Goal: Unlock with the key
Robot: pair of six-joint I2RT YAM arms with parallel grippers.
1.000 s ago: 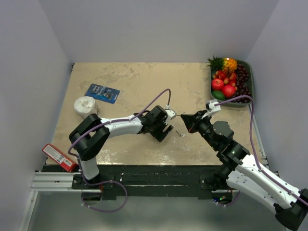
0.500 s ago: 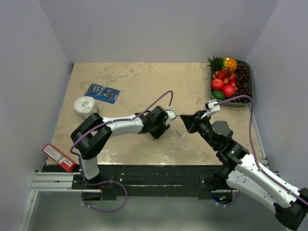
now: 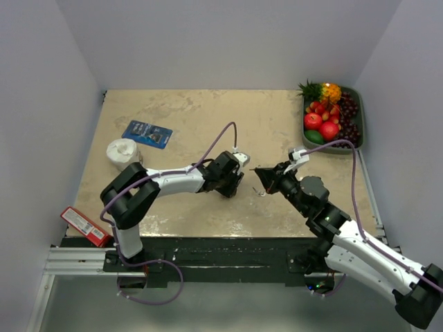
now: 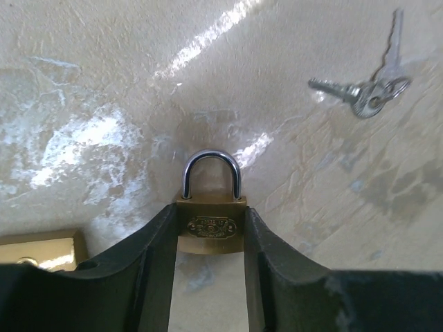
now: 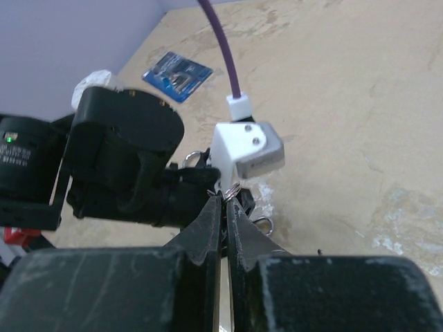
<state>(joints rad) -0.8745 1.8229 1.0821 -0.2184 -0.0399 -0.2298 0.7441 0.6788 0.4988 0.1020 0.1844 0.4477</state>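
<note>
While the left end effector (image 4: 210, 213) is clamped on its two sides, the padlock (image 4: 210, 227) lies in the near half of the worktop (image 3: 194, 111), about midway across. We see a small brass body with an embossed oval on its face and a bright steel shackle, both legs down in the body, pointing away from the wrist. Beside one finger (image 4: 149, 263) a second brass-coloured padlock (image 4: 40, 250) peeks out, mostly hidden. To the right, apart from the padlock, the keys (image 4: 370, 95) lie flat on bare surface. The right end effector (image 5: 225, 199) hangs near them, its fingers (image 5: 208, 221) pressed together. A small metal ring (image 5: 231, 187) shows at their tips, and we cannot tell whether it is pinched. A red pack (image 3: 86, 226) sits off the near left corner. Farther back, a white roll (image 3: 122, 151) and a blue packet (image 3: 147, 133) sit on the left side and a fruit tray (image 3: 359, 100) sits at the far right edge, with bare worktop between them up to the back wall (image 3: 221, 41). We count two padlocks, two keys on one ring, one roll, one packet and one tray.
</note>
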